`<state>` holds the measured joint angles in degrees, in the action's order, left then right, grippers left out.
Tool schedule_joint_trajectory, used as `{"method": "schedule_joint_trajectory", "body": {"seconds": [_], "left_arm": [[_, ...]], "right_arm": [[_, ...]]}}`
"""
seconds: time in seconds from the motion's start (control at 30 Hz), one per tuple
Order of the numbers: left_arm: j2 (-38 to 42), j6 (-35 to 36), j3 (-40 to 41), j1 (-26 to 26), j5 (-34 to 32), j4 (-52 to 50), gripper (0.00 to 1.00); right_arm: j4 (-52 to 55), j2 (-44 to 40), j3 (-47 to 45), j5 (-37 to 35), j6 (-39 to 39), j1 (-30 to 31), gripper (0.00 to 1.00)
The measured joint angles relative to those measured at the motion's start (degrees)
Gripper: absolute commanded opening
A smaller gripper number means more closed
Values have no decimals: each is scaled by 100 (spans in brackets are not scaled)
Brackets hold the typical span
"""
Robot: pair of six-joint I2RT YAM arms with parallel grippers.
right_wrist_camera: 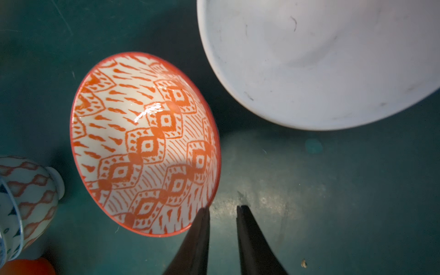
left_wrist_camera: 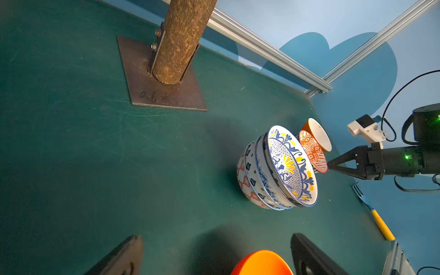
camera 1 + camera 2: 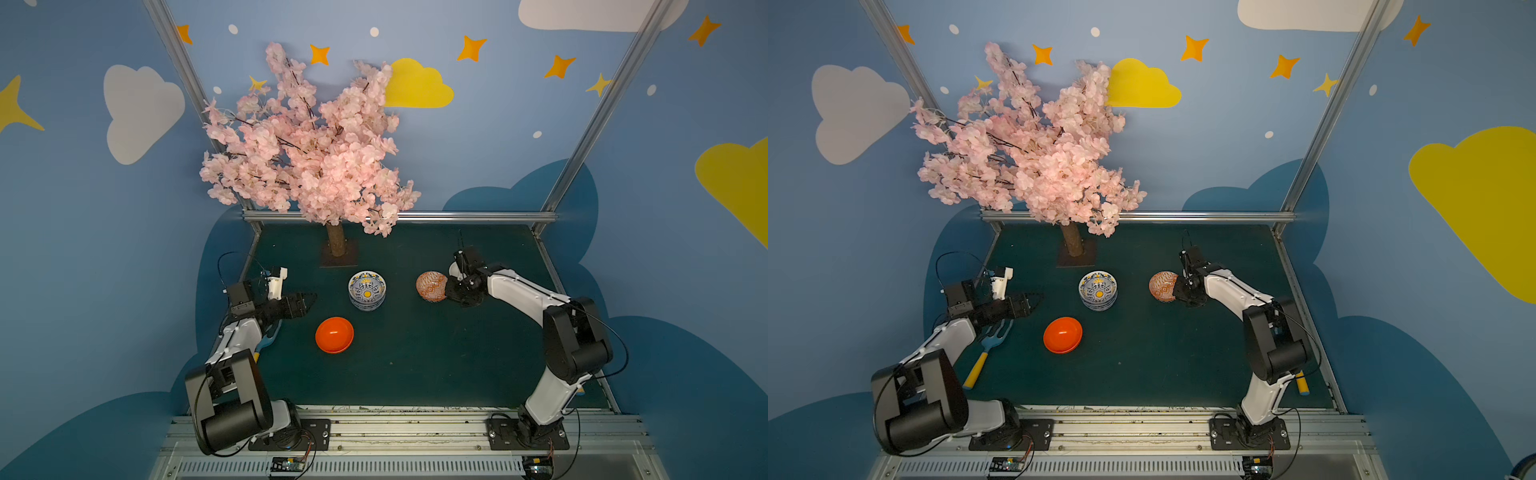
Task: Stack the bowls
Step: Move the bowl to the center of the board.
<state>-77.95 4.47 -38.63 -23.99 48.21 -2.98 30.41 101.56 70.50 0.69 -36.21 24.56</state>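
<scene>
A stack of several blue-and-white bowls [image 3: 367, 289] stands mid-table, and its top bowl [image 2: 289, 166] has yellow in the pattern. Right of the stack is the orange-white lattice bowl [image 3: 432, 286], tilted [image 1: 145, 145]. My right gripper [image 1: 222, 208] is at its rim. The jaws stand a narrow gap apart with bare table between them, and one finger [image 1: 201, 226] overlaps the rim. A cream-white bowl [image 1: 321, 59] sits just behind it. The glossy orange bowl [image 3: 334, 335] lies nearer the front. My left gripper [image 2: 217, 256] hangs wide open and empty just left of it.
A pink blossom tree [image 3: 307, 145] stands at the back on a metal base plate [image 2: 166, 95]. A blue fork with a yellow handle [image 3: 988, 349] lies under my left arm, and another fork [image 3: 1302, 384] lies by my right arm's base. Aluminium rails edge the green table [image 3: 415, 353].
</scene>
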Motion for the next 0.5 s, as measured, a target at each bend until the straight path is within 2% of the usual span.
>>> {"method": "schedule_joint_trajectory", "body": {"seconds": [0.23, 0.5], "left_arm": [[0, 0, 0, 0, 0, -2, 100], [-2, 0, 0, 0, 2, -2, 100]], "right_arm": [[7, 114, 138, 17, 4, 2, 22], [-26, 260, 280, 44, 20, 2, 30]]}}
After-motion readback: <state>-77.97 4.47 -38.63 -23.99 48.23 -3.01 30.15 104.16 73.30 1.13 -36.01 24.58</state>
